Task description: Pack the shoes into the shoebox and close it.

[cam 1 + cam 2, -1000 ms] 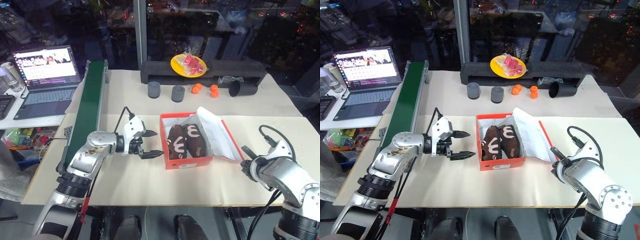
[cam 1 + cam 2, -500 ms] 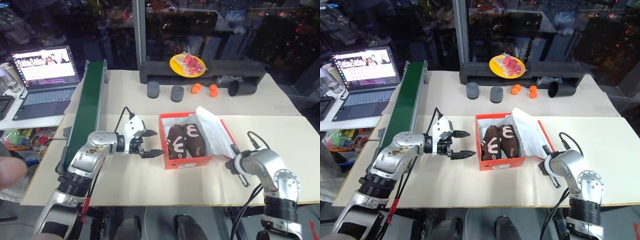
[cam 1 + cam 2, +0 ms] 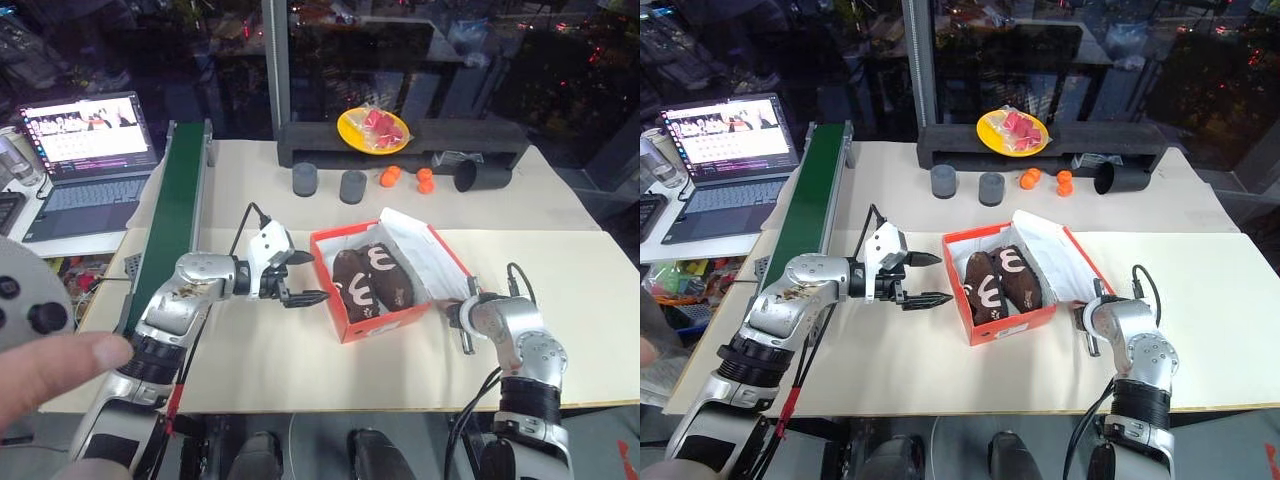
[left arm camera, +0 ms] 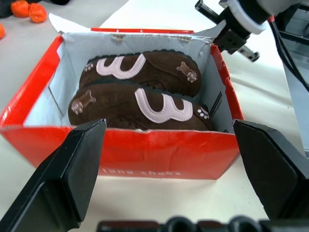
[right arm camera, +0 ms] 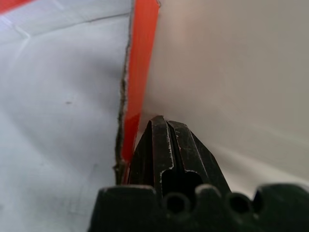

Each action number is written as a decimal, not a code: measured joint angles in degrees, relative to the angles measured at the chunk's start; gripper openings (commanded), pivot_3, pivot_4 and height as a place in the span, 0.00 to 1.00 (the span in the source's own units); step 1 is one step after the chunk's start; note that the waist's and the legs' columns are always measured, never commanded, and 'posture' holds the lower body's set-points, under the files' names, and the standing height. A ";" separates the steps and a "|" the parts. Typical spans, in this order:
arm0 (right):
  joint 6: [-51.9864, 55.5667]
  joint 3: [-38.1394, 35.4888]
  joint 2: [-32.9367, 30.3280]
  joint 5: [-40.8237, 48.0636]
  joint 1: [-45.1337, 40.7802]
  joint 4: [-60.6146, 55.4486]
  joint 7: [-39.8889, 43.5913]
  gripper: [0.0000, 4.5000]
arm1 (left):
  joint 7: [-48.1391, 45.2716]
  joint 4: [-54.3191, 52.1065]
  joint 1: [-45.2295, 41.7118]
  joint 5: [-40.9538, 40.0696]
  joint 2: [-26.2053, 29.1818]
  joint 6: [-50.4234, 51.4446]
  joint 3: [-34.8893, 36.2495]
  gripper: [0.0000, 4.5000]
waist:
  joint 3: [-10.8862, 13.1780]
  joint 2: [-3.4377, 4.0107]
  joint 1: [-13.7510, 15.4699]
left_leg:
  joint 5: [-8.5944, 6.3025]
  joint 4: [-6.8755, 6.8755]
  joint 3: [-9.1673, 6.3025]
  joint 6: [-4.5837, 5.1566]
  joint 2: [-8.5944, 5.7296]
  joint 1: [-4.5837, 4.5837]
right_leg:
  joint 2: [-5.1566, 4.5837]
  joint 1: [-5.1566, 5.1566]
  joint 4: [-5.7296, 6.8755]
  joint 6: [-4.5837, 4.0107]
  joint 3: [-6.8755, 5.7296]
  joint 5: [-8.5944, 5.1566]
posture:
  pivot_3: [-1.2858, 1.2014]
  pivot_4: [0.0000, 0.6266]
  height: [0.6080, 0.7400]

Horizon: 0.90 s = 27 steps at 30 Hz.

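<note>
Both shoes [image 4: 140,94] lie side by side inside the shoebox [image 3: 385,318] at the surface's centre. The left pincer [image 3: 305,277], released, waits at its nine o'clock; the right pincer [image 5: 161,140], clenched, apparently noses under the open lid [image 3: 425,255] at three o'clock to flip it.

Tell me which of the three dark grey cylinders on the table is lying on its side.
The dark grey cylinder on the right, beside the orange balls: it lies tipped, its open end showing. The other two cylinders stand upright.

Both arms had silver-grey metal shells with black cables looping at the wrists; each gripper [image 3: 301,277] carried two pointed black fingers.
</note>
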 measured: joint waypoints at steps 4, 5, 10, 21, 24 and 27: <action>-3.20 -1.42 3.40 -3.86 -1.00 0.00 7.94 0.01 | -0.72 1.24 -1.23 0.16 0.04 -0.06 -0.05 1.00 | 0.00 0.01 -0.25 | 0.00 0.00 0.00 0.00 0.00 0.01 | 0.00 0.00 0.04 0.00 0.00 0.00 | 0.52 0.24 1.00; -3.73 -1.64 3.96 -4.46 -1.29 0.00 9.19 0.01 | -0.85 1.52 -1.44 0.22 0.04 -0.07 -0.05 1.00 | 0.00 0.01 -0.29 | 0.00 0.00 0.00 0.00 0.00 0.01 | 0.00 0.00 0.04 0.00 0.00 0.00 | 0.52 0.24 1.00; -6.24 -0.18 3.49 -13.82 -1.66 -2.60 20.65 0.01 | -1.67 2.16 -1.86 0.58 0.21 -0.08 -0.05 1.00 | 0.09 0.16 -0.28 | 0.00 0.00 0.01 0.00 -0.04 -0.01 | -0.03 -0.04 0.04 0.03 0.00 -0.01 | 0.52 0.24 1.00; 8.01 14.02 -9.22 -26.08 2.92 -23.91 38.42 0.01 | -2.46 2.29 -2.44 1.23 0.90 -0.05 -0.02 1.00 | 0.11 0.23 -0.21 | 0.00 0.01 0.02 0.00 -0.04 0.01 | -0.03 -0.04 0.12 0.03 0.01 -0.03 | 0.52 0.24 1.00; 13.64 17.36 -14.89 -28.80 2.95 -29.23 41.87 0.01 | -2.44 2.28 -2.45 1.22 0.90 -0.05 -0.03 1.00 | 0.11 0.23 -0.06 | 0.00 0.01 0.00 0.00 -0.03 0.03 | 0.00 -0.03 0.13 0.03 0.00 -0.03 | 0.52 0.24 1.00; 19.22 21.68 -20.19 -32.13 3.01 -32.03 45.33 0.01 | -2.41 2.28 -2.45 1.22 0.92 -0.03 -0.03 1.00 | 0.11 0.23 0.06 | 0.00 0.03 0.01 0.00 -0.05 0.03 | -0.01 -0.02 0.13 0.02 0.01 -0.03 | 0.52 0.24 1.00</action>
